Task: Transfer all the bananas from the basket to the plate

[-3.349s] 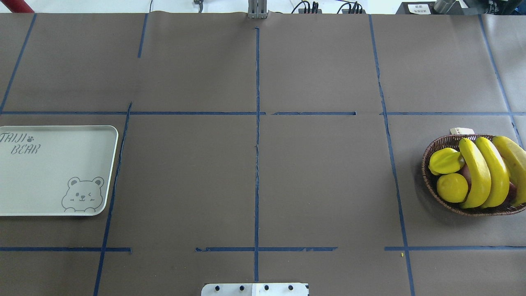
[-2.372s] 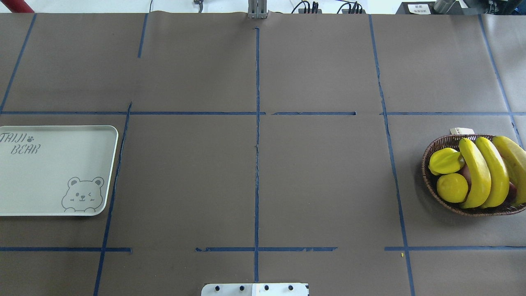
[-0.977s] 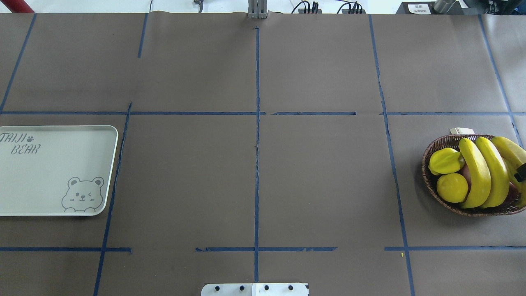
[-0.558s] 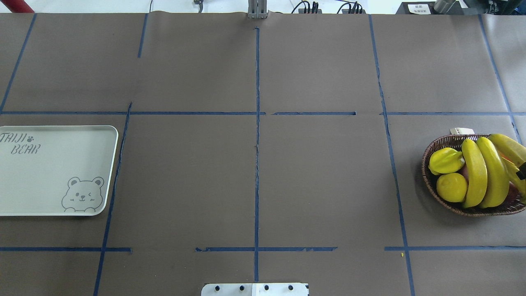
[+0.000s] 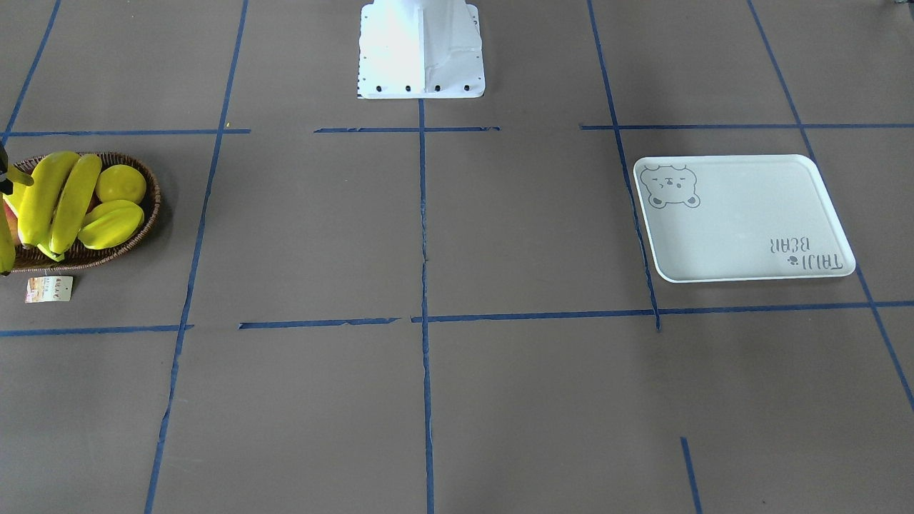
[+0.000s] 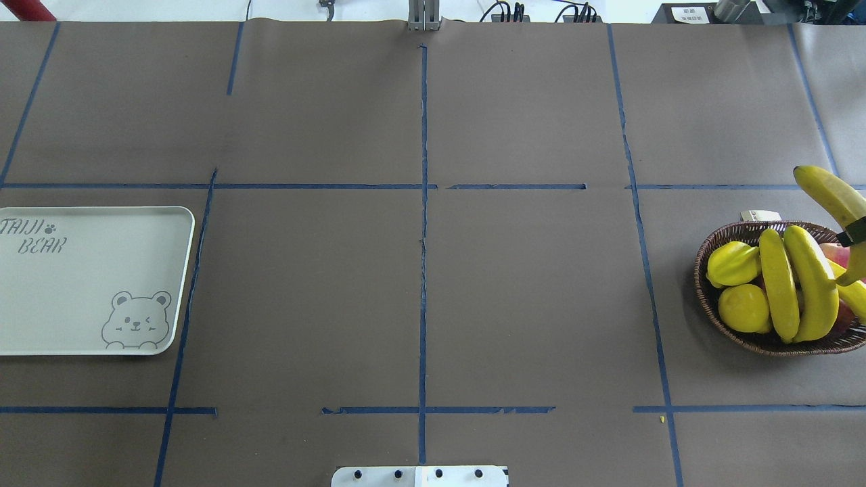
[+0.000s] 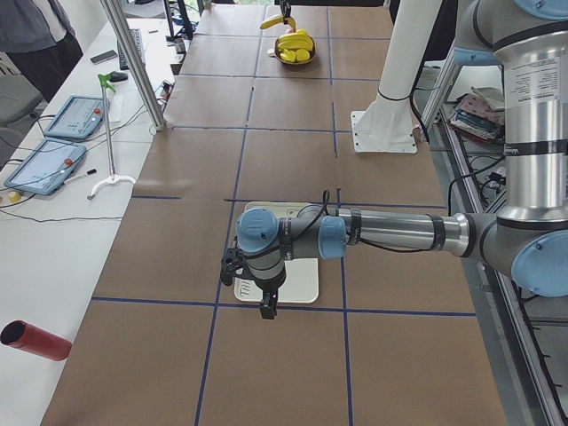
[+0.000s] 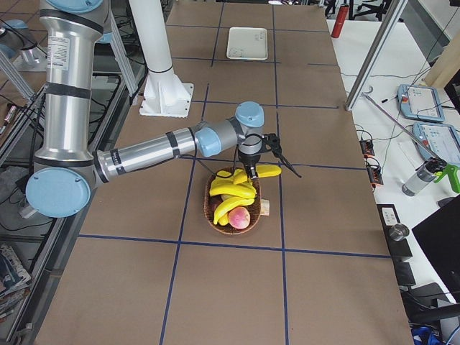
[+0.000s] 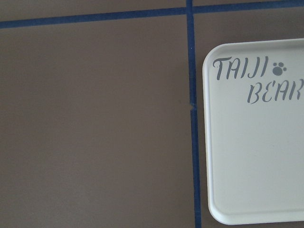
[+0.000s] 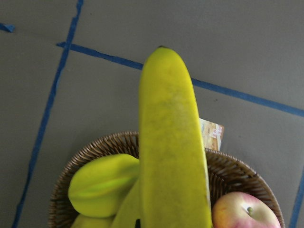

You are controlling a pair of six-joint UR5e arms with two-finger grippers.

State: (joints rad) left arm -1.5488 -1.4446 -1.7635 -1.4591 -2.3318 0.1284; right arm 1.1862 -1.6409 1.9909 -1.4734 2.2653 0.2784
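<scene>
Your right gripper [image 8: 251, 171] is clamped on 1 banana. This held banana [image 6: 829, 191] hangs clear of the basket [image 6: 727, 238], which sits directly beneath the fingers. That height makes sense to me: the fruit has to pass over the wicker rim without dragging its neighbours.

Below the tool at least 2 more bananas [image 6: 778, 284] lie side by side in the basket. A starfruit [image 6: 734, 264] and a round yellow fruit [image 6: 744, 308] sit on the side of them away from the gripper, and an apple [image 10: 244, 211] sits close under the wrist.

The held banana's long axis runs straight out ahead of the wrist camera and looks roughly level. Its free tip points past the basket's far rim and over the paper tag [image 10: 211, 134]. The grip seems to sit back from that tip, so most of what you see is overhang, and it may swing when the arm turns.

The plate [image 6: 88, 277] lies well apart from this gripper, at the other end of the table. Your left gripper [image 7: 266, 308] hangs just over the plate's edge, probably waiting there. It shows only from the side camera, so I cannot tell how its jaws stand.
</scene>
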